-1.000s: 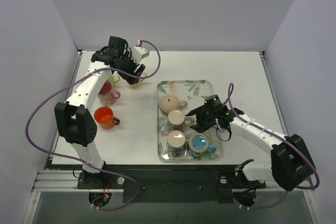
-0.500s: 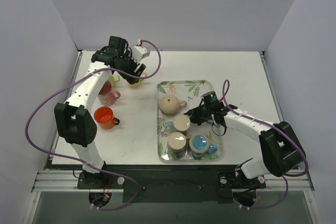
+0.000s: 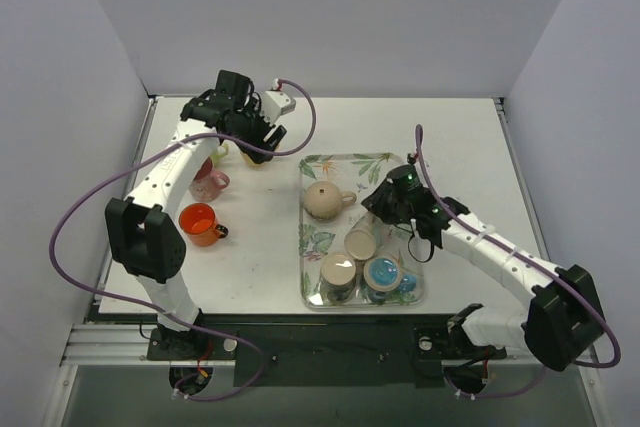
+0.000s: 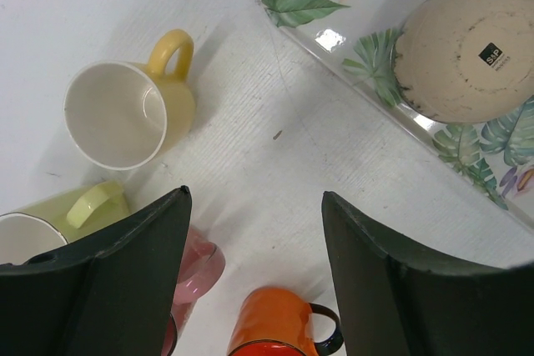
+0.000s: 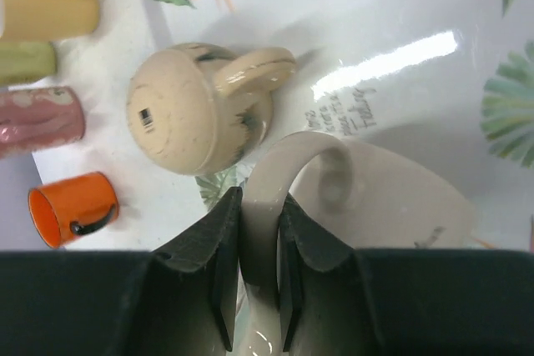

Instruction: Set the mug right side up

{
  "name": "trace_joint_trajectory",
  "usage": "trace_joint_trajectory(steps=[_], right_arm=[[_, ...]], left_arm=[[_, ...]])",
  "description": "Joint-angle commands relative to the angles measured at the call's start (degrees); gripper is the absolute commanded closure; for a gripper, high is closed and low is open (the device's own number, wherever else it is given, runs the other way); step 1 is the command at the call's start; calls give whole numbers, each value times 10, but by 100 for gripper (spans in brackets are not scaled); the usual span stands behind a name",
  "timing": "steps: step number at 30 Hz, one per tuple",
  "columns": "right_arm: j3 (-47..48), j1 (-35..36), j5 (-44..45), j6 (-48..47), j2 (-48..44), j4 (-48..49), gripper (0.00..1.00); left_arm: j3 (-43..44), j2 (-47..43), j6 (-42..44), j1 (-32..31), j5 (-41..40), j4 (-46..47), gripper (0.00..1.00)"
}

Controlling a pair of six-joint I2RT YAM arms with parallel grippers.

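Observation:
My right gripper [image 3: 392, 205] is shut on the handle [image 5: 292, 160] of a cream mug [image 3: 360, 242] and holds it tilted on its side over the leaf-patterned tray [image 3: 385, 162]. In the right wrist view the gripper [image 5: 260, 206] pinches the handle and the mug body [image 5: 392, 206] lies to the right. A round beige mug [image 3: 322, 199] stands upside down on the tray, its base showing in both wrist views [image 5: 179, 110] [image 4: 463, 47]. My left gripper [image 3: 255, 139] is open and empty above the table at the back left [image 4: 254, 193].
On the tray's near end stand an upside-down patterned mug [image 3: 337, 272] and a blue mug [image 3: 380, 274]. Left of the tray on the table are a yellow mug [image 4: 117, 110], a light green mug [image 4: 75, 210], a pink mug [image 3: 208, 183] and an orange mug [image 3: 200, 222].
My right gripper has risen and swung toward the back with the cream mug, tipping it from standing to tilted. My left gripper has shifted slightly to the right.

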Motion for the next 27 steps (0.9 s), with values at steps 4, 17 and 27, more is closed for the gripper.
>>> trace_joint_trajectory(steps=[4,17,27], right_arm=[[-70,13,59,-187,-105,220,100],[-92,8,-110,-474,-157,375,100],[-29,-10,-343,-528,-181,422,100]], left_arm=[[29,-34,7,-5,22,-5,26],[65,-45,53,-9,202,-88,24],[119,-68,130,-17,326,-167,16]])
